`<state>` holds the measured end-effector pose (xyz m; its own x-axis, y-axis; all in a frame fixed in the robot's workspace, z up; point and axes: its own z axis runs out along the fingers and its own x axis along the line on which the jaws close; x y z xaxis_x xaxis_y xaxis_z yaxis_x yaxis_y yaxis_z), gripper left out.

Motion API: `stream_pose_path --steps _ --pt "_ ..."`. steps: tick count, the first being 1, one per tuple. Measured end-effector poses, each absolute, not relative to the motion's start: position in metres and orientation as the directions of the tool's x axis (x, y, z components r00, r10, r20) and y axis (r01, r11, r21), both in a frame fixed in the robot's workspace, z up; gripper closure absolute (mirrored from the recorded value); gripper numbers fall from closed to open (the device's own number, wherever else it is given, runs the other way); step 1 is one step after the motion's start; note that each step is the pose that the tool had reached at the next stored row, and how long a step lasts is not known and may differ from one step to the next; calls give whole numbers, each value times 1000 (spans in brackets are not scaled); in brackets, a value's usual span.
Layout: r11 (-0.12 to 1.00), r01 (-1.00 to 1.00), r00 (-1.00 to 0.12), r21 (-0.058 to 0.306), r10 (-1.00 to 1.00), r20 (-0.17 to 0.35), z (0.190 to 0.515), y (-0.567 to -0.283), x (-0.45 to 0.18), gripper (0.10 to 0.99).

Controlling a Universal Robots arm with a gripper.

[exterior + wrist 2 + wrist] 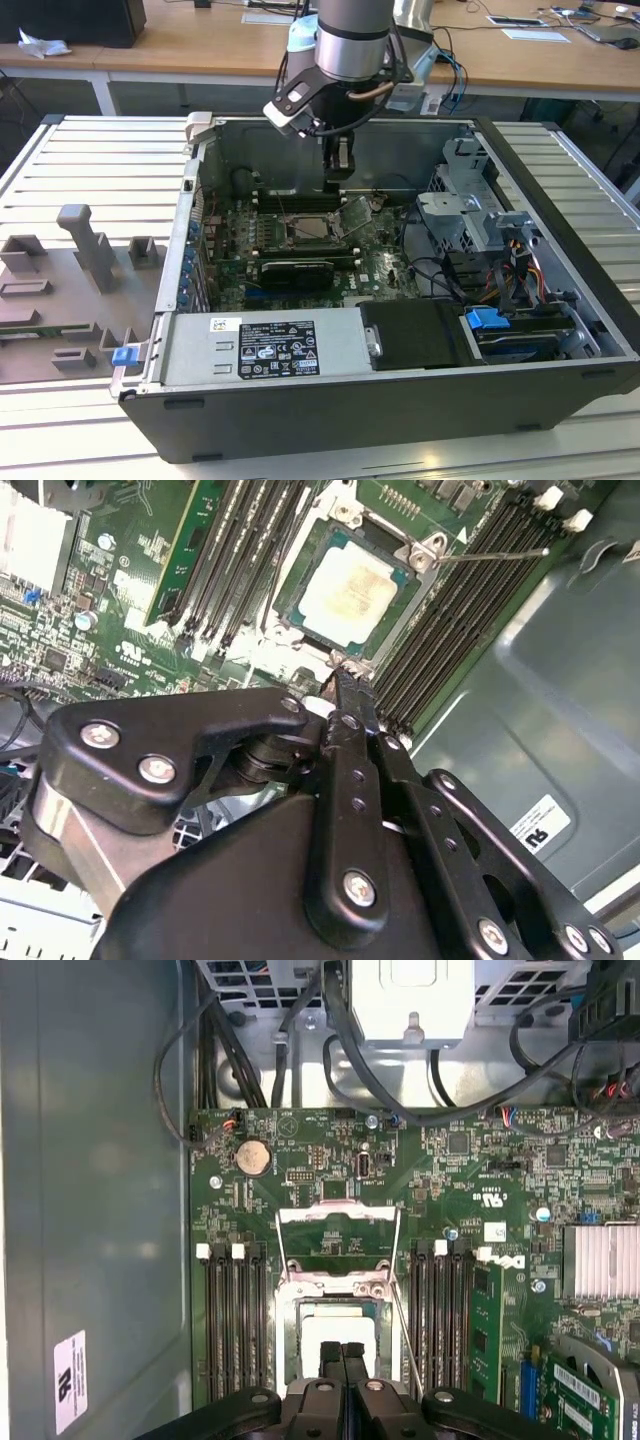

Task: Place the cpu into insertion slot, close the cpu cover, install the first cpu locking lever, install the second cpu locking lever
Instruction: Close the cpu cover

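it looked like a robotics lab: an open computer case [330, 425] sat on a slatted metal bench [100, 150], cluttered wooden desks [200, 45] behind.

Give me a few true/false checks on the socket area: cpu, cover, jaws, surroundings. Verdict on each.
1. The cpu lies in the insertion slot. True.
2. The cpu cover is folded down flat over the cpu. False: it stands raised on its hinge, leaving the cpu's pale top exposed.
3. The jaws of the gripper are spread wide open. False: they are shut together with nothing between them, above the socket.
4. Long memory slots run along both sides of the insertion slot. True.
5. The computer case stands upright with its side panel on. False: it lies on its side, open, with the board facing up.
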<state>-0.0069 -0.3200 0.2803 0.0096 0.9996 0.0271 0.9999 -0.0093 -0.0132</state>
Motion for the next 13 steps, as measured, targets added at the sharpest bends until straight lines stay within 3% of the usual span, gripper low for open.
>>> stream_pose_path --steps 13 --pt "-9 1000 9 -13 1000 27 280 -320 14 980"
